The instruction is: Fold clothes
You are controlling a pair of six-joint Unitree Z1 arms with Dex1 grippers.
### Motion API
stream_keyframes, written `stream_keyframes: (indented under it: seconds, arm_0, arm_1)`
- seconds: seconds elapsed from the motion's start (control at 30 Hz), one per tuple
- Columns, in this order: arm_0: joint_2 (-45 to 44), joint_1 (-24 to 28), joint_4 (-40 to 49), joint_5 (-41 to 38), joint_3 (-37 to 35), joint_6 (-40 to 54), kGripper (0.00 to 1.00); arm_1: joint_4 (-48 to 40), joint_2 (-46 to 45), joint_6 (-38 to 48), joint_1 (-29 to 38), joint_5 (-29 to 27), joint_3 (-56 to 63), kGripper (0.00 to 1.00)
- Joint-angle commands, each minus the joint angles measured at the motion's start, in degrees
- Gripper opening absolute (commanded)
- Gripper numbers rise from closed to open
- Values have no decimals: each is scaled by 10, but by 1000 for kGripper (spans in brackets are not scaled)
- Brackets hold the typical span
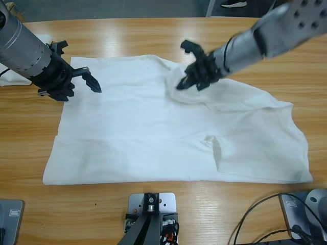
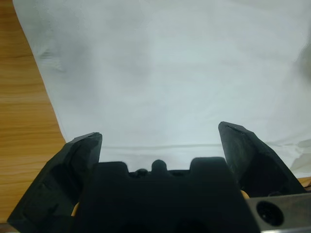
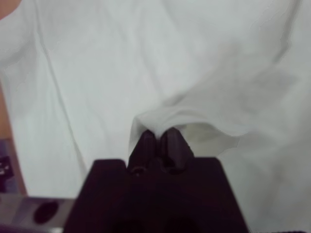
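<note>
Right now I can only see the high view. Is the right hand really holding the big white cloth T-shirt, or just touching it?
Observer: It's holding it. The right wrist view shows the right hand shut on a raised fold of the plain white soft-fabric T-shirt.
Operator: What about the left one?
Observer: The left wrist view shows the left hand wide open. The shirt lies flat beyond its jaws and nothing is pinched.

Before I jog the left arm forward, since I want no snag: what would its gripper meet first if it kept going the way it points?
The white T-shirt. The left gripper, open, points over its flat fabric, with nothing else ahead. Its height above the cloth is unclear.
</note>
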Motion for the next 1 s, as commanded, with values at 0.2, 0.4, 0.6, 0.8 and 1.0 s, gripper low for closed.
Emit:
stream_keyframes:
  seconds: [0.2, 0.4, 0.6, 0.8, 1.0]
  arm_0:
    - [4, 2, 8, -11, 24, 7, 945]
    - [2, 2, 8, -11, 36, 5, 950]
    - [1, 15, 5, -10, 32, 7, 946]
    - [10, 47, -4, -10, -15, 17, 945]
    - [32, 55, -2, -11, -29, 39, 945]
  arm_1:
    - [265, 35, -127, 19, -280, -211, 0]
    - [328, 66, -149, 17, -398, -283, 0]
    - [349, 88, -157, -26, -452, -329, 0]
    - [348, 115, -187, -69, -492, -414, 0]
    - [358, 192, -248, -79, -496, -502, 0]
